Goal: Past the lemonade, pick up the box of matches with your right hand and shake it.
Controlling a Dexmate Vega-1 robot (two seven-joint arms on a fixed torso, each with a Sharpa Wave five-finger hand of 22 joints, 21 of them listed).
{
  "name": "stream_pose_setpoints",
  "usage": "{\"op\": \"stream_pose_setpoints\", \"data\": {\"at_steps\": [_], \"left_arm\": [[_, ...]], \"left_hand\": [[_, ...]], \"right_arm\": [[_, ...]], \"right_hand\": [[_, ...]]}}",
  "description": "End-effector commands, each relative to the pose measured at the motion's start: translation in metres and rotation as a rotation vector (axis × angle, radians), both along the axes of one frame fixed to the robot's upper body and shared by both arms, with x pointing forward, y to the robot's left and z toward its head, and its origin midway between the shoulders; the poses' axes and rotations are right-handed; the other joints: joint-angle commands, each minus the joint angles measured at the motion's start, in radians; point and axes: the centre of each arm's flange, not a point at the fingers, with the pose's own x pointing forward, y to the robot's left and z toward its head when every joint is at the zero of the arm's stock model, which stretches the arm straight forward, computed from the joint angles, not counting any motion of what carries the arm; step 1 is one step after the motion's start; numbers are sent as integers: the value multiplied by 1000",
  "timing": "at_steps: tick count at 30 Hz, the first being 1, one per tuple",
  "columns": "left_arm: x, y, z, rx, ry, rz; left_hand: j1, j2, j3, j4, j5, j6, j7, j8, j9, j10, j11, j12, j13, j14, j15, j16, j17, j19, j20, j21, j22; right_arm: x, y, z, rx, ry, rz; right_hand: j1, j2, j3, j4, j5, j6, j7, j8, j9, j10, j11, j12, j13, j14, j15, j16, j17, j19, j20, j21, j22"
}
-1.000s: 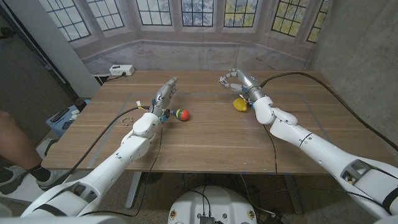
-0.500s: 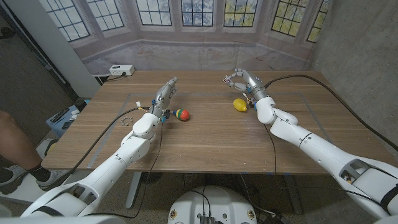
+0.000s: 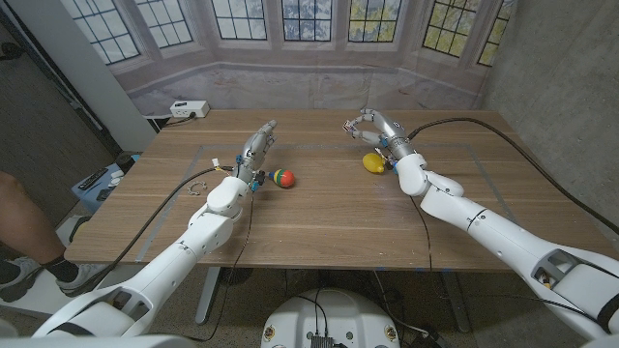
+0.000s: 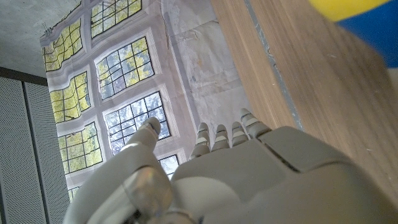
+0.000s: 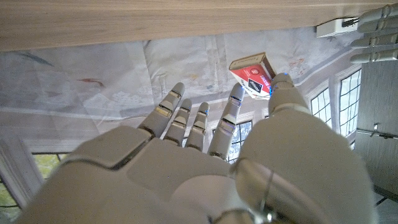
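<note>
The right hand point(image 5: 205, 168) pinches the matchbox point(image 5: 252, 75), seemingly by a corner, above the lemon point(image 3: 373, 161); shaking could fling it loose.

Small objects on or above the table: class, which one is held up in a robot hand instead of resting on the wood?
The matchbox, pinched in the right robot hand. The yellow lemon and the multicoloured ball both lie on the table.

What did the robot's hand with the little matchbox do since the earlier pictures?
The right hand, pinching the box of matches, swung right, then back left above the table, as if shaking it. The left hand, colourful ball and yellow lemon stayed put.
</note>
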Motion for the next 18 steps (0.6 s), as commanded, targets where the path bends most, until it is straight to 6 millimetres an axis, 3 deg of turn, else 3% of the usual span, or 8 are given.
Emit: {"op": "stream_pose_setpoints", "data": {"at_steps": [1, 18], "left_arm": [[-2, -2, -1, 2, 2, 2], [-3, -1, -3, -5, -1, 8]], "left_hand": [[11, 0, 3, 0, 6, 9, -2, 3, 1, 4, 2, 1, 5, 9, 4, 2, 4, 3, 4, 0, 5], [11, 0, 2, 0, 6, 12, -4, 2, 2, 5, 3, 0, 5, 9, 3, 2, 4, 4, 4, -1, 6]], "right_arm": [[-15, 22, -7, -95, -39, 41], [-36, 43, -14, -219, -67, 126]], "right_hand": [[3, 7, -5, -2, -2, 5, 5, -2, 2, 9, 3, 1, 3, 8, -36, 3, 1, -3, 1, 1, 6], [3, 10, -7, -2, -6, 7, 4, -5, 2, 11, 2, 1, 4, 12, -38, 4, 1, -4, 1, 1, 6]]}}
